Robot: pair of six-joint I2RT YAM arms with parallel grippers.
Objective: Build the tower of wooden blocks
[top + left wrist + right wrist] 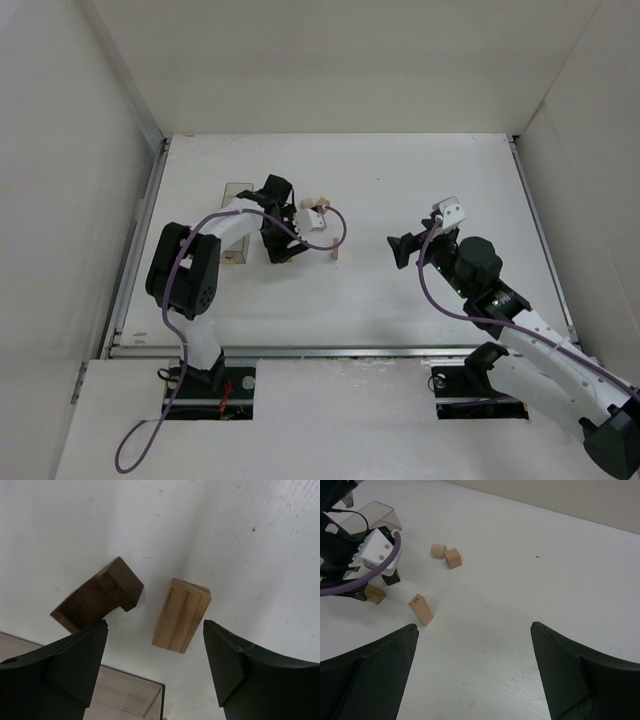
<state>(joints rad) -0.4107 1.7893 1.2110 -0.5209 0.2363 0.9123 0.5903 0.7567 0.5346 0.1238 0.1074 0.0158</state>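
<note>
Five loose tower pieces lie unstacked on the bench point(420, 170): one dark brown arch block point(97, 597) and four pale ones. The arch and one pale block point(181, 615) lie just ahead of the released left tool point(155, 665). The post point(420, 609), cube point(453, 558) and cylinder point(438, 550) are ahead-left of the released right tool point(475, 672).

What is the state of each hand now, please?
Left hand: open, holding nothing; pale block in front of it.
Right hand: open, holding nothing.

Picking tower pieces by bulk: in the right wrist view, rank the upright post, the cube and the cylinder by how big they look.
Largest: the post, though it also stands nearest the camera.
Then the cube and the cylinder, side by side farther off and too alike to rank.
</note>
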